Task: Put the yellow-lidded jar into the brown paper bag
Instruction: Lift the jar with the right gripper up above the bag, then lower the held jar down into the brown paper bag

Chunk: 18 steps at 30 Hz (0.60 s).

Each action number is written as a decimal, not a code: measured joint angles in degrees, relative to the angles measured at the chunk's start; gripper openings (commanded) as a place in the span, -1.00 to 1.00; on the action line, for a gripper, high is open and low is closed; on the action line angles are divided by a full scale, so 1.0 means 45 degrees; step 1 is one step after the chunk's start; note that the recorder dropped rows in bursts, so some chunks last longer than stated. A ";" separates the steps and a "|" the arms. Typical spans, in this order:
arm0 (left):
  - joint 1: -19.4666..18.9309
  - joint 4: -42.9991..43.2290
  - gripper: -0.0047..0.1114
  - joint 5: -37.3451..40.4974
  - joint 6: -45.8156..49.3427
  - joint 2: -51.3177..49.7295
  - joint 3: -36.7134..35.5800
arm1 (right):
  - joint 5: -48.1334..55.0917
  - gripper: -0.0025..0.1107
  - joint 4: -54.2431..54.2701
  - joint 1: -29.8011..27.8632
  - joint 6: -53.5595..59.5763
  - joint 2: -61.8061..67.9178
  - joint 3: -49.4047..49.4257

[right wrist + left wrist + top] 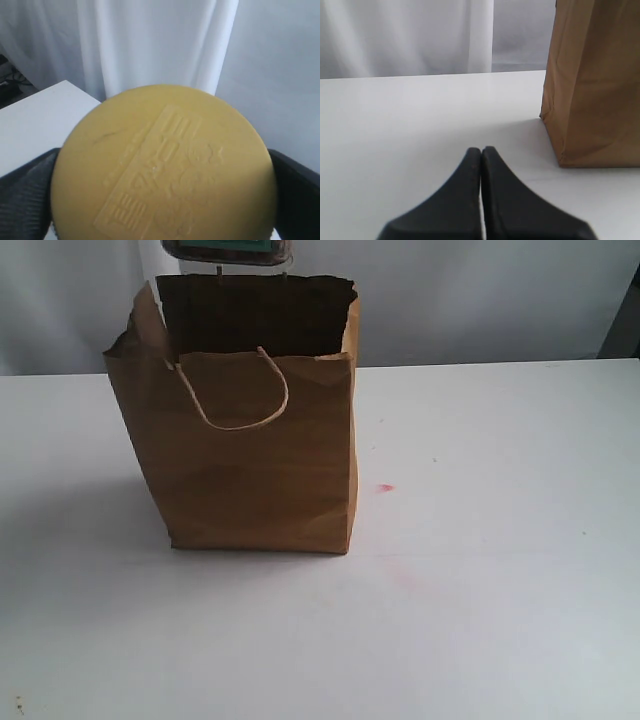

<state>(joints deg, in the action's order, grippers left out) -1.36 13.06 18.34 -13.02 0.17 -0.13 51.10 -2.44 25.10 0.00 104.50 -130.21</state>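
The brown paper bag (255,465) stands upright on the white table, its torn top open and its inside dark. The yellow-lidded jar (228,250) hangs just above the bag's mouth, and only its green-labelled lower part shows at the top edge of the exterior view. In the right wrist view its mustard lid (165,165) with embossed marks fills the frame. My right gripper (162,200) is shut on the jar, with dark fingers (25,195) on either side of the lid. My left gripper (481,152) is shut and empty, low over the table beside the bag (592,85).
The white table (500,540) carries a small red stain (385,487) to the right of the bag. White curtains (405,35) hang behind the table's far edge.
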 measured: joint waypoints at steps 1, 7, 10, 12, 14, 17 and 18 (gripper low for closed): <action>0.0000 0.0000 -0.90 0.0000 0.0000 0.0000 0.0000 | -0.0083 -0.96 -0.0009 0.0000 0.0000 0.0113 0.0000; 0.0000 0.0000 -0.90 0.0000 0.0000 0.0000 0.0000 | -0.0511 -0.96 -0.0078 0.0000 0.0147 0.0721 0.0000; 0.0000 0.0000 -0.90 0.0000 0.0000 0.0000 0.0000 | -0.0638 -0.96 -0.0090 0.0000 0.0180 0.1006 0.0000; 0.0000 0.0000 -0.90 0.0000 0.0000 0.0000 0.0000 | -0.0649 -0.96 -0.0139 0.0000 0.0180 0.1169 0.0000; 0.0000 0.0000 -0.90 0.0000 0.0000 0.0000 0.0000 | -0.0649 -0.96 -0.0139 0.0000 0.0180 0.1295 0.0000; 0.0000 0.0000 -0.90 0.0000 0.0000 0.0000 0.0000 | -0.0414 -0.96 -0.0163 0.0000 0.0180 0.1478 0.0000; 0.0000 0.0000 -0.90 0.0000 0.0000 0.0000 0.0000 | -0.0284 -0.96 -0.0163 0.0000 0.0180 0.1533 0.0000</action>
<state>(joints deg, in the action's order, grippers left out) -1.36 13.06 18.34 -13.02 0.17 -0.13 49.83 -3.18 25.10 0.81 111.39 -130.21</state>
